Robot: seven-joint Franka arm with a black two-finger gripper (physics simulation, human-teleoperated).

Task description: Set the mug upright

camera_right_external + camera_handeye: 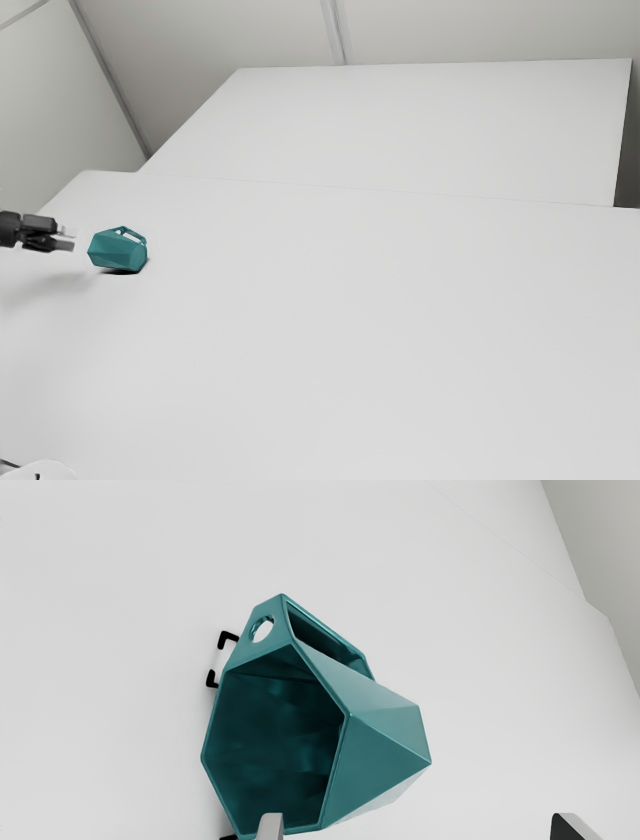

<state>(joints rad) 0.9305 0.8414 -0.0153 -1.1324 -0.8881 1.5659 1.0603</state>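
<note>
Lying on its side on the bench (350, 330): mug (118, 250), teal, faceted. Sits near the bench's rounded far corner at the exterior view's left, well apart from the long edge's other end. Handle (124, 232) uppermost in the exterior view. Wrist view looks into the open mouth, dark teal inside; handle joins at the rim and has a round hole through its end face. Small black marks (228, 636) on the bench beside the rim.

Claw (68, 238) just beside the mug, at the exterior view's left of it, with a small gap between. Fingers spread wide, nothing held. Wrist view: one fingertip (270, 827) overlaps the rim on the side away from the handle; the other stands clear of the mug, over bare bench.

Farther out: white slab (430, 130) beyond the bench's far edge, pale wall (200, 50) behind. White rounded thing (45, 471) at the exterior view's lower left corner, cut off; cannot tell what.
</note>
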